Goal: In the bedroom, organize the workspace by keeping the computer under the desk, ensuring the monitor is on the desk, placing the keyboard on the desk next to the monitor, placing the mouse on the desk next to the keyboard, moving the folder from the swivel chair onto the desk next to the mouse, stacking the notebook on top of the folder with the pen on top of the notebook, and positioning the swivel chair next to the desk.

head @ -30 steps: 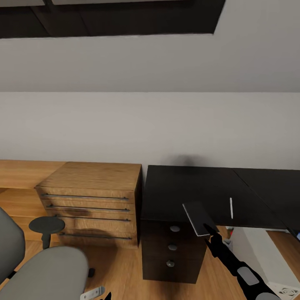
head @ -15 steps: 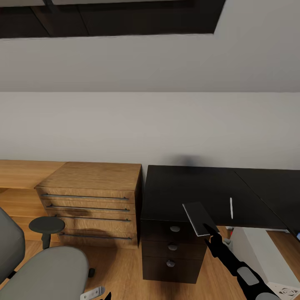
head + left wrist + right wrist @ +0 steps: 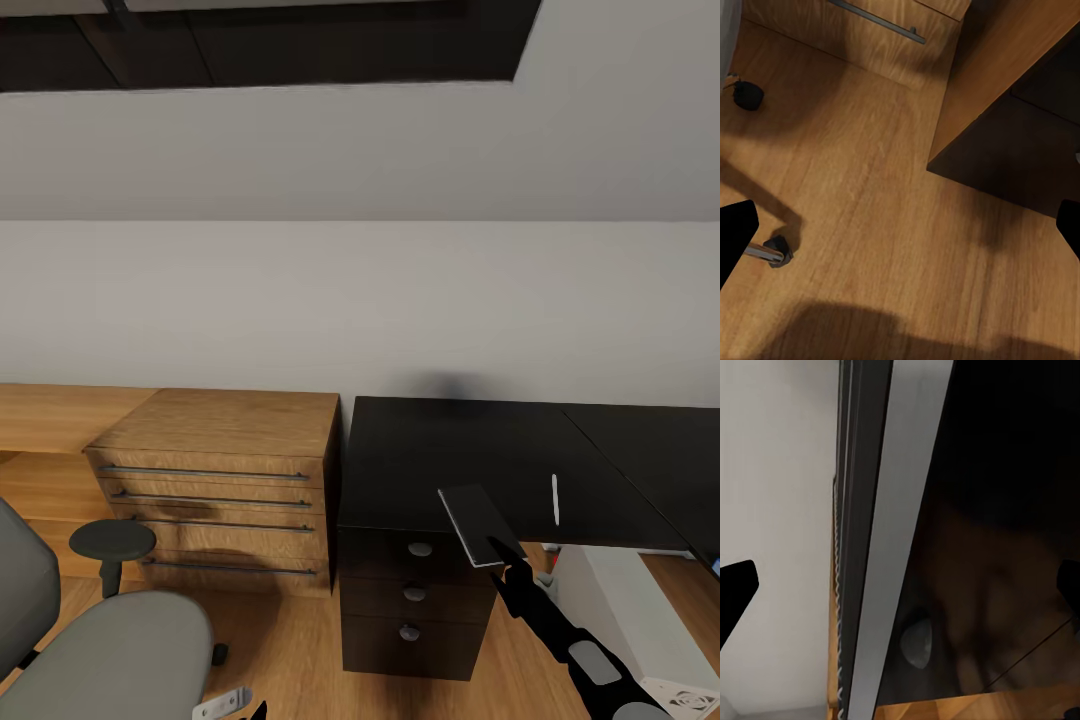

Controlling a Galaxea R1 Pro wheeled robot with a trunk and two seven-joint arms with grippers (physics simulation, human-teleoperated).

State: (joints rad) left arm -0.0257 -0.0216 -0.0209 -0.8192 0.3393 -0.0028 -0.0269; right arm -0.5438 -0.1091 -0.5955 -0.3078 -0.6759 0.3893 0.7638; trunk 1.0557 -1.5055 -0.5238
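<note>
In the head view the black desk (image 3: 450, 465) fills the 4 o'clock part of the picture, its top running off the 3 o'clock edge. Black drawers (image 3: 412, 605) with round silver knobs sit under its near corner. The dark grey notebook (image 3: 478, 524) lies at the front edge of the desk, its near end hanging past the edge and tilted. The right gripper (image 3: 503, 560) comes up from 5 o'clock and meets the near end of the notebook; it looks open around that edge, though the fingertips are dark and small. In the right wrist view the notebook (image 3: 881, 540) shows edge-on close to the camera, with a silver knob (image 3: 916, 643) of the drawers beyond it, and the finger tips sit at the frame's two sides.

The whitish pen (image 3: 555, 499) lies on the desk at 3 o'clock of the notebook, apart from it, pointing toward the wall.

The grey chair (image 3: 100, 655) stands at 7 o'clock, with a black armrest (image 3: 112, 541) beside its seat. It is well apart from the desk, with a wooden chest (image 3: 225, 485) of drawers between them at 9 o'clock of the desk.

The left gripper (image 3: 900, 232) looks down at the wooden floor (image 3: 885, 225), its two black fingers spread wide with nothing between them. A chair caster (image 3: 778, 251) and the dark base of the drawers (image 3: 1012, 161) show in that view.

A white vented corner shows at 5 o'clock on the white computer case under the desk.
</note>
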